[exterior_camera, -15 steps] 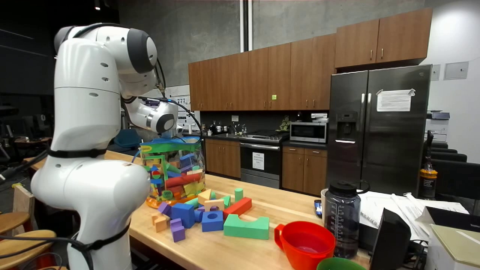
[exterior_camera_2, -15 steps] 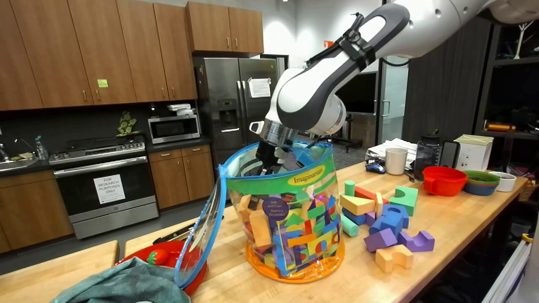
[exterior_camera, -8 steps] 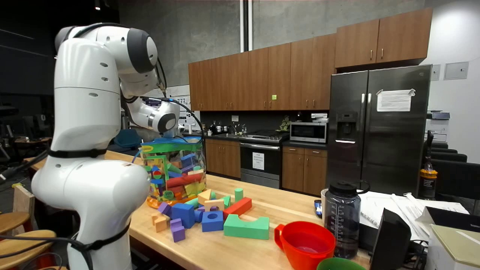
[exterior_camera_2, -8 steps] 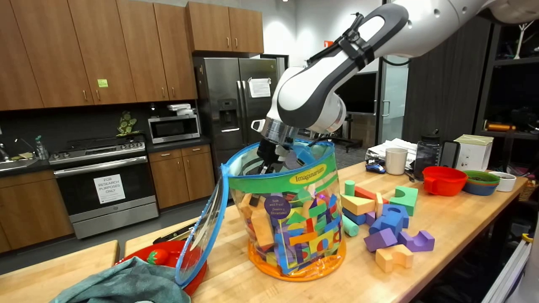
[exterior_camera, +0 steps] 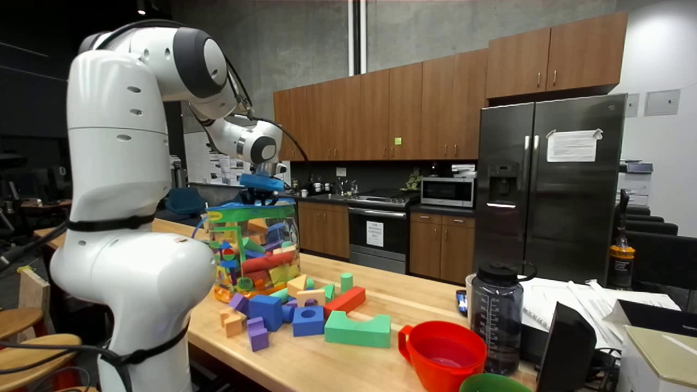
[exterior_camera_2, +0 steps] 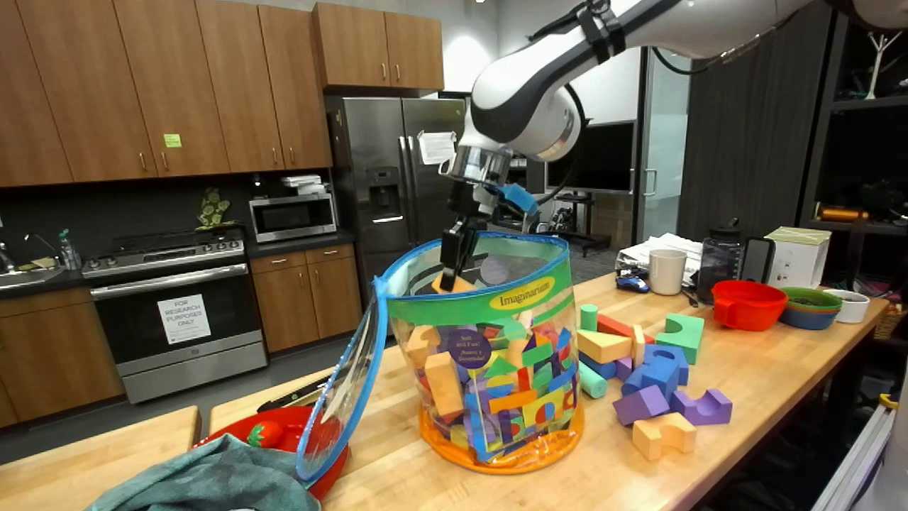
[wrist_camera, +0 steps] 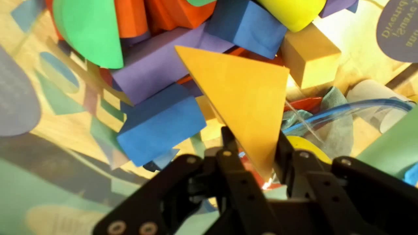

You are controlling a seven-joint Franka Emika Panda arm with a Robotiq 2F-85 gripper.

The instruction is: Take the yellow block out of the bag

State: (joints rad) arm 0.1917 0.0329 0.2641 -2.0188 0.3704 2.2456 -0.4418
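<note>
The tall see-through bag (exterior_camera_2: 489, 383) stands open on the table, full of multicoloured blocks; it also shows in an exterior view (exterior_camera: 253, 256). My gripper (wrist_camera: 256, 138) is shut on a yellow-orange triangular block (wrist_camera: 248, 94), pinched near one corner. In an exterior view the gripper (exterior_camera_2: 454, 266) points down into the bag's mouth, and the block (exterior_camera_2: 452, 284) shows just inside, partly hidden by the front rim. In an exterior view the gripper (exterior_camera: 260, 197) is at the rim. Another yellow block (wrist_camera: 297, 13) lies lower in the bag.
The bag's clear lid (exterior_camera_2: 340, 404) hangs open over a red bowl (exterior_camera_2: 333, 468) and a grey-green cloth (exterior_camera_2: 213, 479). Loose blocks lie beside the bag, such as a green one (exterior_camera: 358, 329). A red cup (exterior_camera: 446, 348) and dark bottle (exterior_camera: 496, 321) stand farther along the table.
My gripper has risen from inside the bag to its mouth, bringing the yellow-orange triangular block up with it. The arm has also lifted. The bag has shifted very slightly.
</note>
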